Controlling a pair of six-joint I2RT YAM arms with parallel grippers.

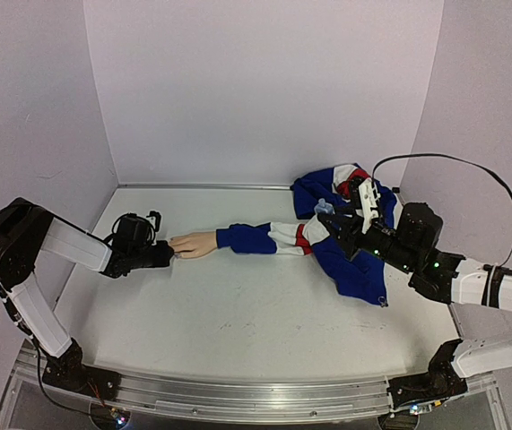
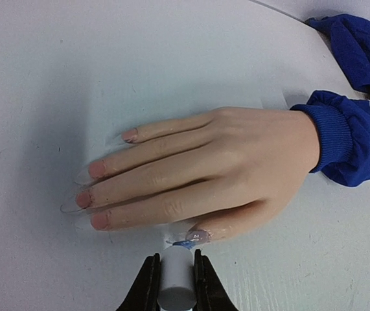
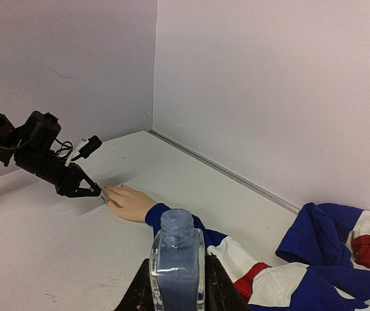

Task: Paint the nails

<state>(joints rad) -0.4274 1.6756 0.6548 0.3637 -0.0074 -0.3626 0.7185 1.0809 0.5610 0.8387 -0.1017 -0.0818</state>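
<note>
The nails (image 2: pixel 97 170) tip a mannequin hand (image 2: pixel 236 162) lying palm down on the counter (image 2: pixel 107 58), fingers pointing toward the left arm. The left hand (image 2: pixel 176 262) clenches a white stick (image 2: pixel 175 288), its tip at the thumb nail. The right hand (image 3: pixel 177 282) grasps an uncapped clear bottle (image 3: pixel 177 253); its contents are unclear.

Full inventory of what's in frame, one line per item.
mannequin hand: one, pale flesh colour, flat on the table, palm down
nails: five, pinkish with long clear tips, on its fingertips
jacket: one, blue, white and red, far right, sleeve running to the wrist
bottle: one, clear bluish, uncapped, gripped by the right hand
brush cap: one, white, gripped by the left hand, at the thumb nail
table: one, white
walls: pale lilac, back and sides
left hand: black, shut
right hand: black, shut
</note>
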